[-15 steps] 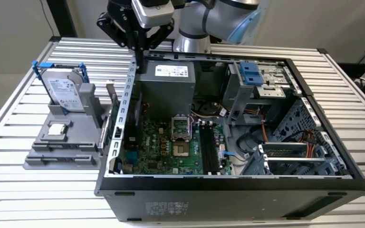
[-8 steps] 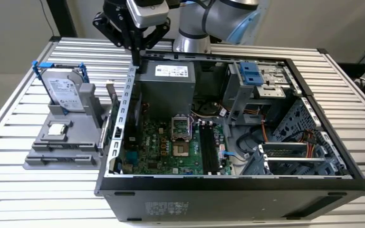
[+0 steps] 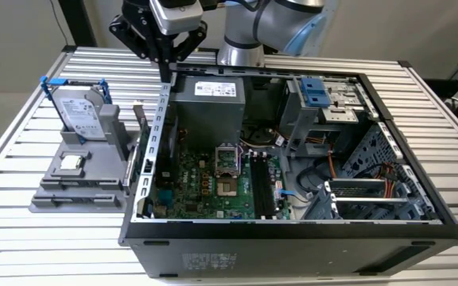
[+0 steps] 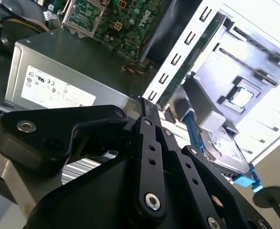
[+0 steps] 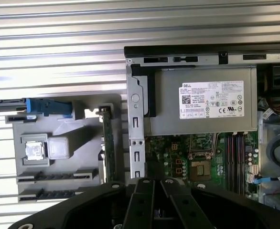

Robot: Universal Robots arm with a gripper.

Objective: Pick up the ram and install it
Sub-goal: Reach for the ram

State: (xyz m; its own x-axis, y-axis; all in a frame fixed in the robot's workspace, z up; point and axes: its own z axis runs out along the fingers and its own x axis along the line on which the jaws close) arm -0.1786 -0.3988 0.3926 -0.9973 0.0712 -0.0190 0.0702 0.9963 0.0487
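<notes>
The ram (image 3: 141, 134) is a thin greenish stick standing on edge in the grey holder (image 3: 74, 193), close to the open computer case's outer wall. Both wrist views show it edge-on, ram (image 5: 106, 143) and ram (image 4: 199, 59). My gripper (image 3: 165, 70) hangs above the case's back corner, higher than the ram and a little behind it. Its black fingers (image 5: 143, 200) are shut together with nothing between them; the gripper (image 4: 145, 109) also fills the second wrist view's foreground. The black motherboard slots (image 3: 262, 185) lie inside the case beside the processor socket.
The holder also carries a silver hard drive with blue rails (image 3: 78, 110) and a small square processor chip (image 3: 71, 159). The grey power supply (image 3: 209, 107) sits in the case's back corner. The case rim (image 3: 293, 229), drive cages and cables crowd the exterior view's right.
</notes>
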